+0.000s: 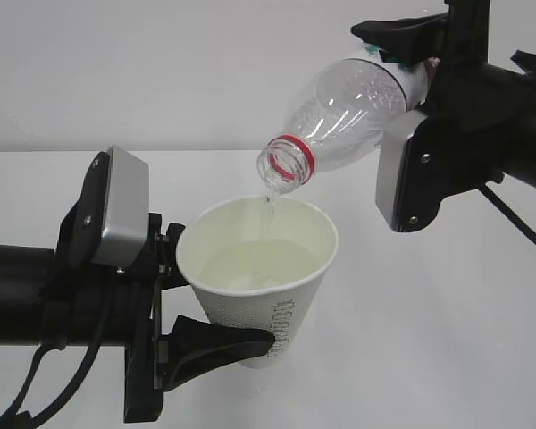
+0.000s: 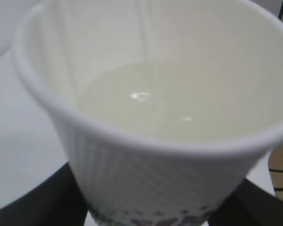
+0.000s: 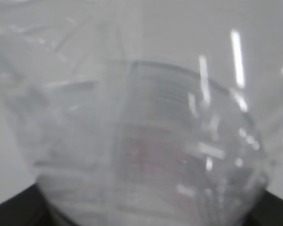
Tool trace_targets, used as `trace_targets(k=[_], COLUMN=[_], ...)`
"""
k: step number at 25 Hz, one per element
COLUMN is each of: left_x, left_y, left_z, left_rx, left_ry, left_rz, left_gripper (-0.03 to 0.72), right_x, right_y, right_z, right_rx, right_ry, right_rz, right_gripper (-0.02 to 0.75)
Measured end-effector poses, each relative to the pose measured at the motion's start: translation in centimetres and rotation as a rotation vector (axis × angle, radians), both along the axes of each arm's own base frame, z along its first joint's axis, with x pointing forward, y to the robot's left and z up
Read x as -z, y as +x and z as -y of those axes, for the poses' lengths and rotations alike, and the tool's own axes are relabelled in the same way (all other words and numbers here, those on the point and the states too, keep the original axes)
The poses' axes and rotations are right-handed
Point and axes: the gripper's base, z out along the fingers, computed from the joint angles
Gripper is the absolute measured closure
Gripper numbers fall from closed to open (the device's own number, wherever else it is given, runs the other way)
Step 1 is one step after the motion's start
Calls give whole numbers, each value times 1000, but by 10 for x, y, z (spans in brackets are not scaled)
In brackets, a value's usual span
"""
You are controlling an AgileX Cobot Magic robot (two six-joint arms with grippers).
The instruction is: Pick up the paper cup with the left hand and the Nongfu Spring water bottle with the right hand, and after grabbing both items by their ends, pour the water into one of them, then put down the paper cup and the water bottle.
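I am holding the paper cup (image 1: 259, 281) low on its wall in my left hand (image 1: 216, 344), jaws spread about as wide as the cup's base and pressing on both sides of it, so the cup is sitting upright just ahead of my wrist with its mouth open to the sky. The water (image 2: 165, 101) is pooling inside, seemingly over half full. Above and beyond that rim, my right hand (image 1: 409, 54) is gripping the Nongfu Spring water bottle (image 1: 344, 112) by its bottom end, jaws parted to the bottle's width, neck tipped down toward the cup. A thin stream is falling from the mouth into the cup's far side. I am judging that 2 things matter: keeping the cup level and unsqueezed, and keeping the bottle's mouth centred over the rim.
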Motion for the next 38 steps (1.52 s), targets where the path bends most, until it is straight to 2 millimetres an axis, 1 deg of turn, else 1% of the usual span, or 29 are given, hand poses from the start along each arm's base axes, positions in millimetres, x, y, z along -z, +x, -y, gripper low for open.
trace_targets(k=[11,16,23,38], left_x=[0,0,0,0], left_y=[0,0,0,0], left_z=[0,0,0,0], left_rx=[0,0,0,0], left_ry=[0,0,0,0], left_rz=[0,0,0,0], left_gripper=[197,197,197,197], right_x=[0,1,2,6], right_y=[0,0,0,1], right_z=[0,0,1,2], right_rx=[3,6,15,43], right_ry=[75,83,141,352], right_rz=[-57,-71,-127,-311], right_gripper=[244,244,244,244])
